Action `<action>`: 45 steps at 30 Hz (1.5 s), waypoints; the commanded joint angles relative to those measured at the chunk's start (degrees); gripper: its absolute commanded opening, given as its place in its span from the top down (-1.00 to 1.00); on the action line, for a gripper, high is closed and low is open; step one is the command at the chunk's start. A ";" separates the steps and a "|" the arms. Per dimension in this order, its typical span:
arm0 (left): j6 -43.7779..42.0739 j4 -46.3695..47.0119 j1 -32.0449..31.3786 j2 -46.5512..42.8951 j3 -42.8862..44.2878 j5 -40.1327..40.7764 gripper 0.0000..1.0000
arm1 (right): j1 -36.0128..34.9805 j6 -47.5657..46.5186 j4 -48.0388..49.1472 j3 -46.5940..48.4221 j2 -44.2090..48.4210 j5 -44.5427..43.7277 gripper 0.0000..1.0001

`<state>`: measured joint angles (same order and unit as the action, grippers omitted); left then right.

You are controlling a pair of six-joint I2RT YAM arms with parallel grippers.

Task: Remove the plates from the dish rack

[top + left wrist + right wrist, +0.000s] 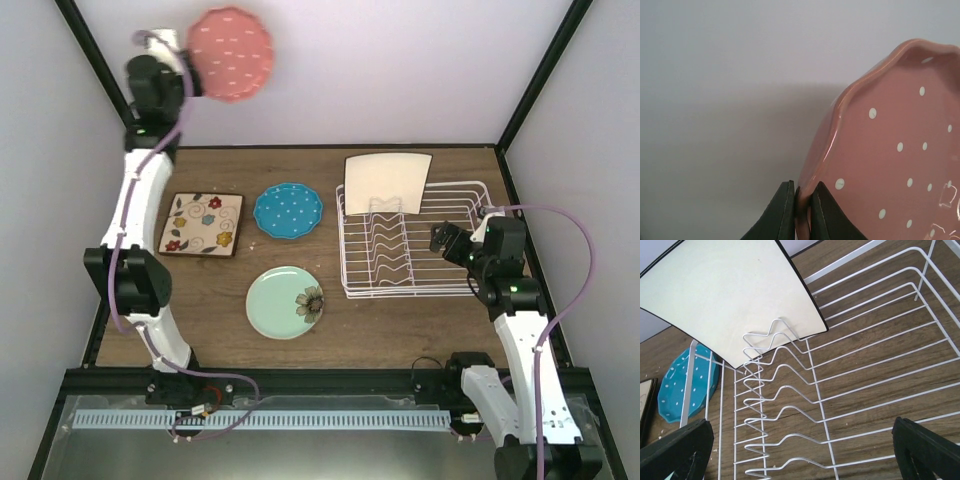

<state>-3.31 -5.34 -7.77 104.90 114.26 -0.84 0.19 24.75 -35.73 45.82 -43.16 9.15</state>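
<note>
My left gripper (186, 68) is raised high at the back left and is shut on the rim of the pink dotted plate (231, 54); in the left wrist view the fingers (782, 212) pinch its edge (880, 150). One square cream plate (386, 181) stands in the far end of the white dish rack (415, 282), its plain back showing, also in the right wrist view (725, 300). My right gripper (441, 239) is open over the rack's right side, above empty dividers (785, 405). On the table lie the floral square plate (201, 224), the blue dotted plate (287, 210) and the mint green plate (285, 301).
The wooden table (210, 300) is walled by a dark frame with white panels. A purple cable (575, 270) loops from the right arm. The blue plate (685, 385) shows left of the rack in the right wrist view.
</note>
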 commanded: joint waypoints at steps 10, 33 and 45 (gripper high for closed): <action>39.75 1.02 20.51 3.29 -23.81 -31.37 0.92 | -0.45 -1.36 2.33 2.63 -3.57 0.14 -1.00; 38.12 -5.52 4.70 11.36 -29.03 -28.16 0.92 | -0.45 -3.32 0.09 3.66 -3.08 -2.16 -1.00; 36.52 -7.20 1.62 11.25 -32.21 -26.42 0.92 | -0.47 -3.04 -2.05 3.13 -0.42 -2.93 -1.00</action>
<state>33.23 -15.99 -4.84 118.10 82.56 -24.51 0.19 22.09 -36.64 46.89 -44.40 7.18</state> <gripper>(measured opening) 0.081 0.997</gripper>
